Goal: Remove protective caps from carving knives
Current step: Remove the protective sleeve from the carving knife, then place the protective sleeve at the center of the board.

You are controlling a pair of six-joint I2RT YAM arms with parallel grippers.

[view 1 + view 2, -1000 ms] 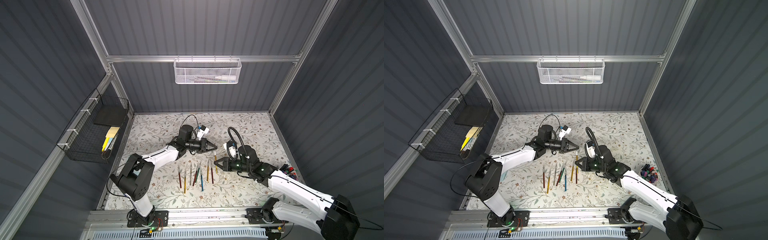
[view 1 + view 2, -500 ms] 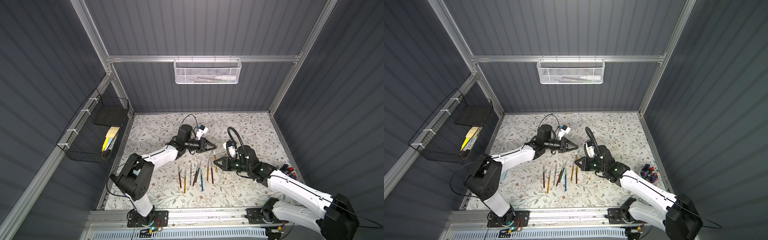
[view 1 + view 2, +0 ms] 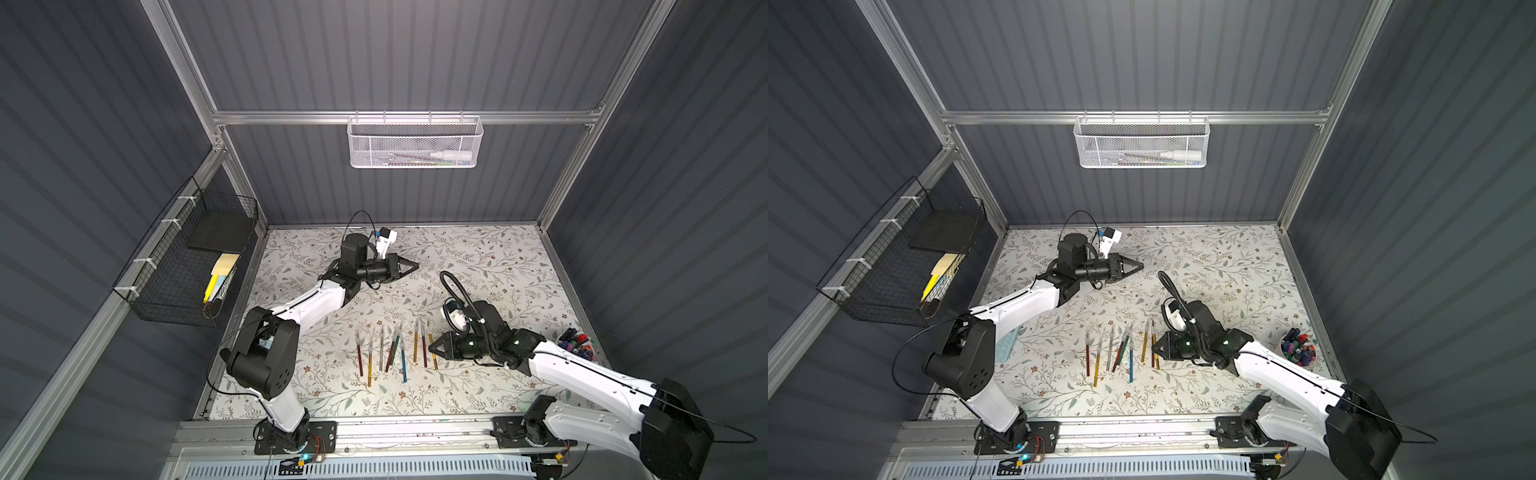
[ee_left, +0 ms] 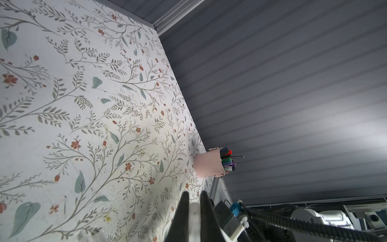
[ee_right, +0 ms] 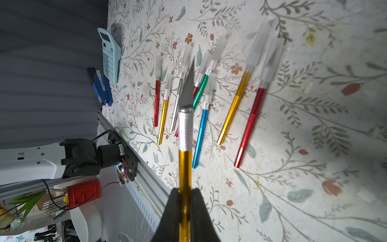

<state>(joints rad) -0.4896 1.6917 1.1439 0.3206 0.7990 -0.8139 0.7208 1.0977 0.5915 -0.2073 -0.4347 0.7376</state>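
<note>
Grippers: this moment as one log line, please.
right gripper: shut on gold knife, blade bare | left gripper: shut on cap | other knives: capped

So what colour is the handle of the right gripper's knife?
Gold, with a silver collar: the knife in the right gripper, best in the right wrist view.
</note>
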